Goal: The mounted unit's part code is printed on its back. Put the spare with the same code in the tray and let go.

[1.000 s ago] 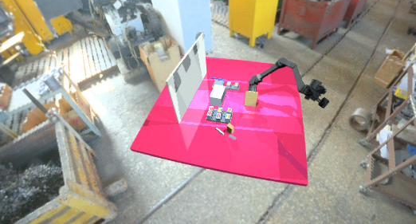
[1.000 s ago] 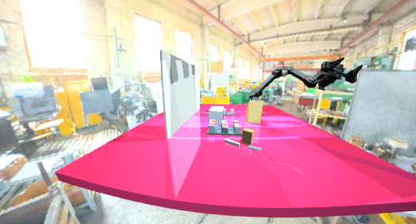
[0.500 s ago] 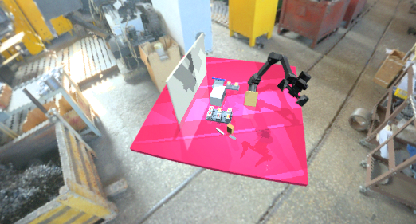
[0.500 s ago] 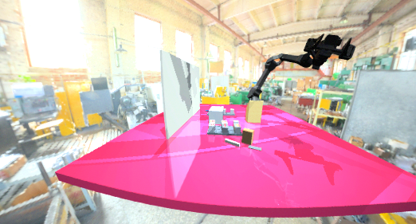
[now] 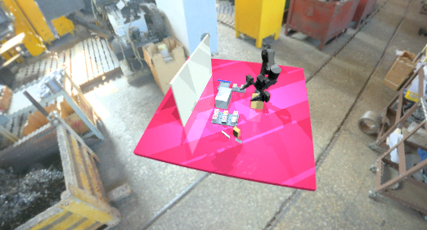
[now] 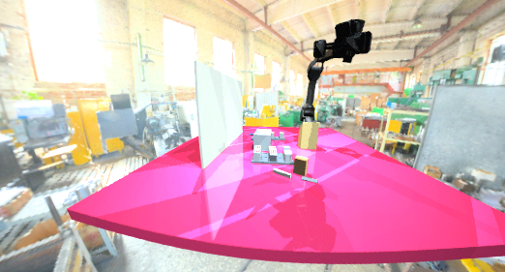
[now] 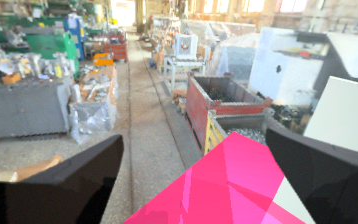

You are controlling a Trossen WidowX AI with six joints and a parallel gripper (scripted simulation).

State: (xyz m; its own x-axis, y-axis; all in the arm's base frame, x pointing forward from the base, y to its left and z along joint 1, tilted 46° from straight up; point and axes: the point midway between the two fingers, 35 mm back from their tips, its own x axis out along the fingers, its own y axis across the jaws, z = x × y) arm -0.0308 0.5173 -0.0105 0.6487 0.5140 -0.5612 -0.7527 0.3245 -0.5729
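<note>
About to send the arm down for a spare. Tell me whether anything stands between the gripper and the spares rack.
Nothing visible does. The gripper hangs open and empty, high above the pink table, with only air between it and the spares rack. The white panel stands off to the rack's side, and the tan block beside the path.

Gripper (image 6: 349,40) raised high above pink table (image 5: 266,161), fingers spread wide, nothing between them.

Upright white panel (image 5: 192,81) walls off table's left edge.

Grey unit (image 5: 223,96), tray (image 5: 225,117), tan block (image 5: 257,104) clustered mid-table; narrow gaps between.

Small brown box (image 5: 236,131) with two flat bars just beside it, nearer front.
</note>
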